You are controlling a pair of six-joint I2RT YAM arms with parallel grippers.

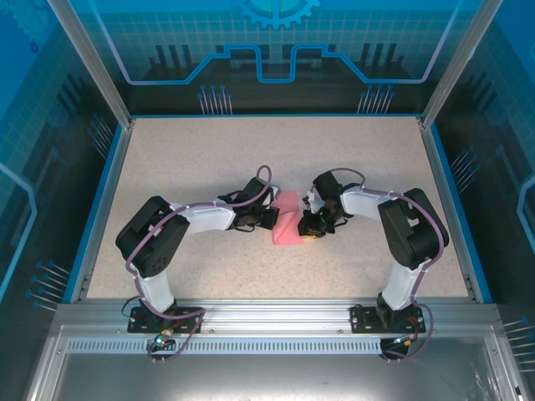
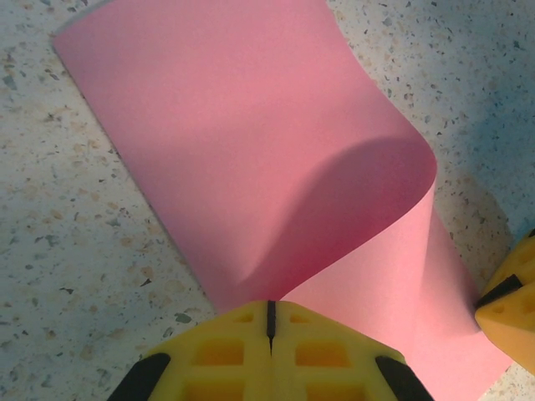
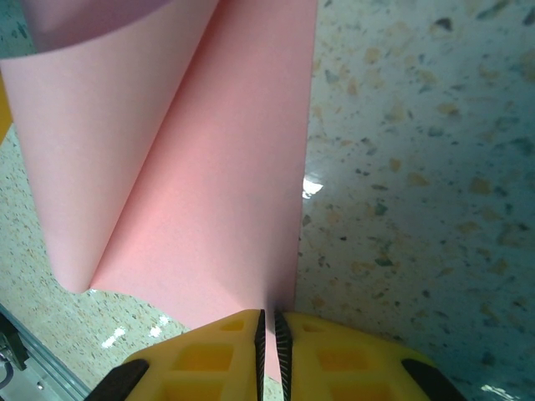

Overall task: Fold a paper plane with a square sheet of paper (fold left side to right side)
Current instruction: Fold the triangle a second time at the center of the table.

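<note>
On the table [image 1: 209, 159]: one square sheet of paper [image 1: 287, 219], pink, curled over.
Left gripper [image 2: 270, 311]: together, seemingly pinching its lifted edge.
Right gripper [image 3: 269, 322]: part open, over its corner.

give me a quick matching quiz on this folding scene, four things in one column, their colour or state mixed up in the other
Things:
1. left gripper
2. right gripper
3. square sheet of paper
4. table

States:
a. part open, over the sheet, at its right side in the top view
b. speckled beige surface
c. shut on the sheet, at its left side in the top view, where the paper curls up
d. pink, partly curled over itself

Pairs: 1-c, 2-a, 3-d, 4-b
</note>
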